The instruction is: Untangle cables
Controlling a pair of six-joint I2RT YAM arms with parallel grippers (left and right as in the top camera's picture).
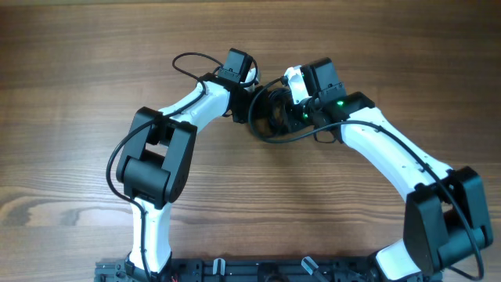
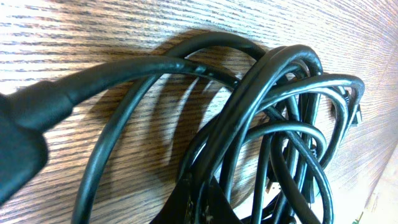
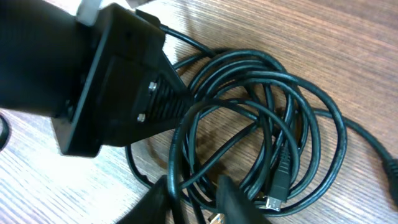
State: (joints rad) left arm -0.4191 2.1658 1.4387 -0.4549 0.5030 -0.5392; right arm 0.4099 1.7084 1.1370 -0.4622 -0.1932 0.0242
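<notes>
Though elbows wide, left gripper tight on the cables, right gripper narrowly agape astride one strand

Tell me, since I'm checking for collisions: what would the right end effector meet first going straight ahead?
Most likely the tangled cables: a strand sits between the fingers of the right end effector, with the coil just beyond. Depth is unclear.

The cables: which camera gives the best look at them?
The right wrist view: the cables lie spread in loops, one plug showing. The left wrist view crops them to close-up loops; overhead they are a small, partly hidden clump.
</notes>
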